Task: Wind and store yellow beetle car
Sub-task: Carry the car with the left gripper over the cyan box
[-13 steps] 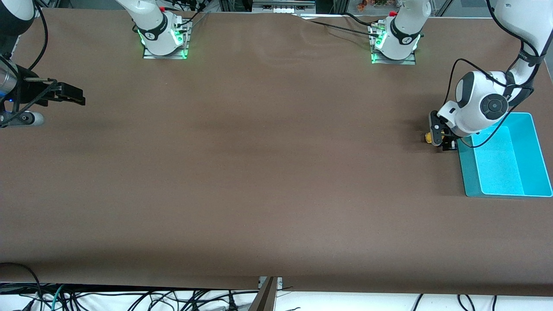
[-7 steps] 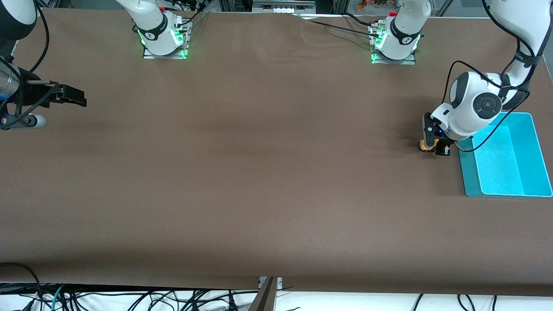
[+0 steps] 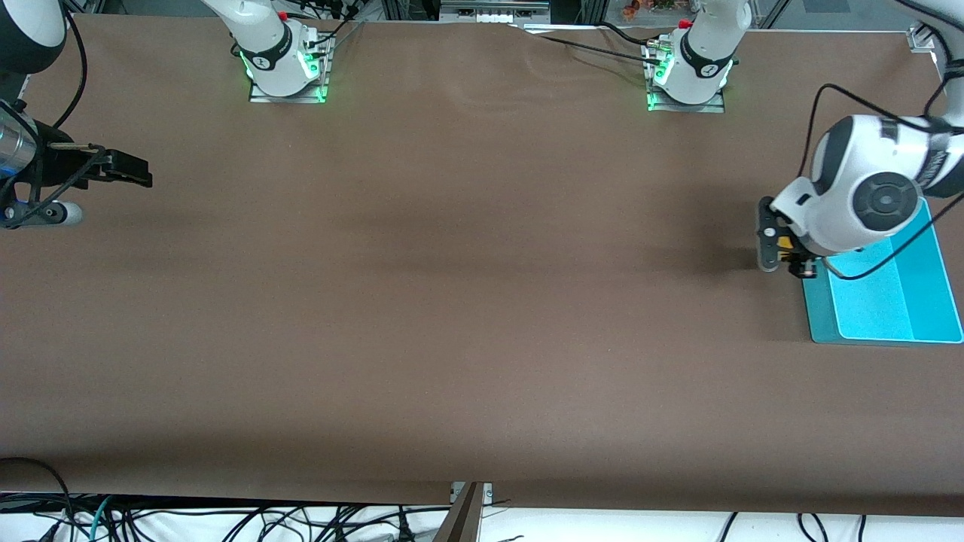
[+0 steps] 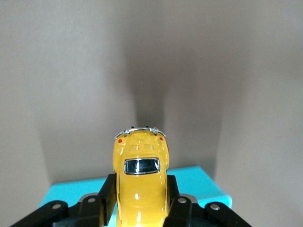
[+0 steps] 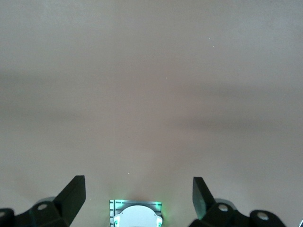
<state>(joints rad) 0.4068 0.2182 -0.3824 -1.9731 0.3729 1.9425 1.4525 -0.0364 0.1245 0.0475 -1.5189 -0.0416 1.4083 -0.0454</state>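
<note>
The yellow beetle car (image 4: 140,179) sits pinched between the black fingers of my left gripper (image 4: 141,194), which is shut on its sides. In the front view the left gripper (image 3: 783,254) hangs above the table at the edge of the turquoise tray (image 3: 881,309) that faces the right arm's end, and only a sliver of the car (image 3: 785,243) shows. The tray's rim (image 4: 66,195) lies just under the fingers in the left wrist view. My right gripper (image 3: 128,170) is open and empty, waiting over the table at the right arm's end, and the right wrist view shows it open too (image 5: 137,183).
The turquoise tray holds nothing that I can see. The two arm bases (image 3: 286,64) (image 3: 689,71) stand along the table edge farthest from the front camera. The right arm's base also shows in the right wrist view (image 5: 137,215). Brown cloth covers the table.
My left gripper has risen off the table with the yellow car in it and moved toward the tray's edge. The right arm has barely moved.
</note>
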